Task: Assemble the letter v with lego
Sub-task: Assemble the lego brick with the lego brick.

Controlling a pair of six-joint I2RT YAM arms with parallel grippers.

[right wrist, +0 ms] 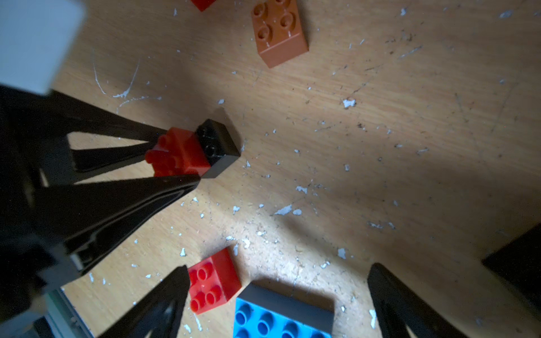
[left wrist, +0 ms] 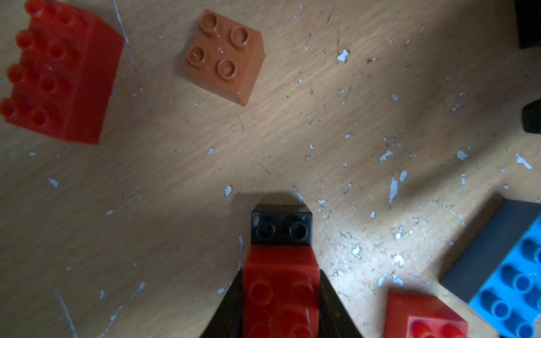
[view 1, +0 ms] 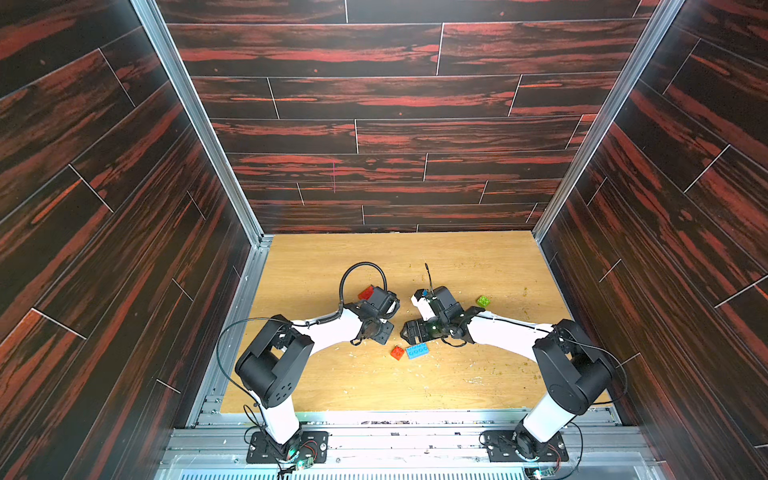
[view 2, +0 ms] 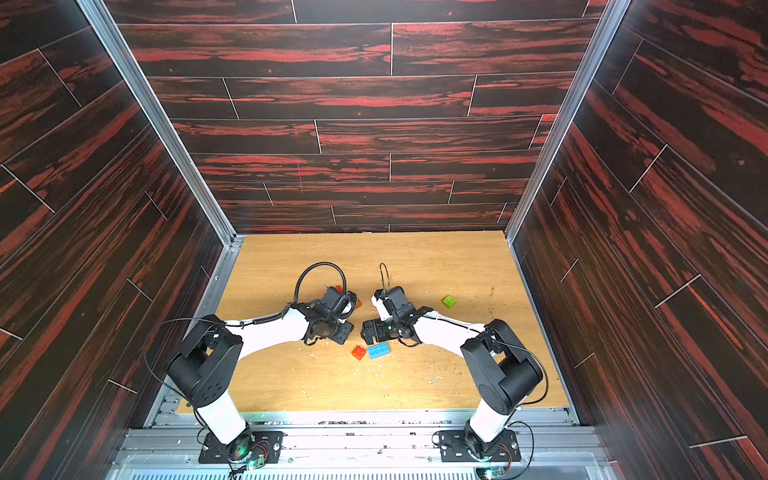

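The left fingers (right wrist: pixel 131 193) are closed on a red brick (left wrist: pixel 279 281) that is joined to a black brick (left wrist: pixel 281 228), low at the worktop (left wrist: pixel 292 131). The right fingers (right wrist: pixel 164 301) stand wide open near a loose red brick (right wrist: pixel 213 281) and a long blue brick (right wrist: pixel 272 319).

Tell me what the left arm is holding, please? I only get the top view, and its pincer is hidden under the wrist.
Observer: The left pincer is shut on a small red square studded plastic brick, with one finger on each side of it.
Operator: Just that one brick?
Observer: No. A small black studded plastic brick is stuck under the red one. It is offset, so two of its studs show.
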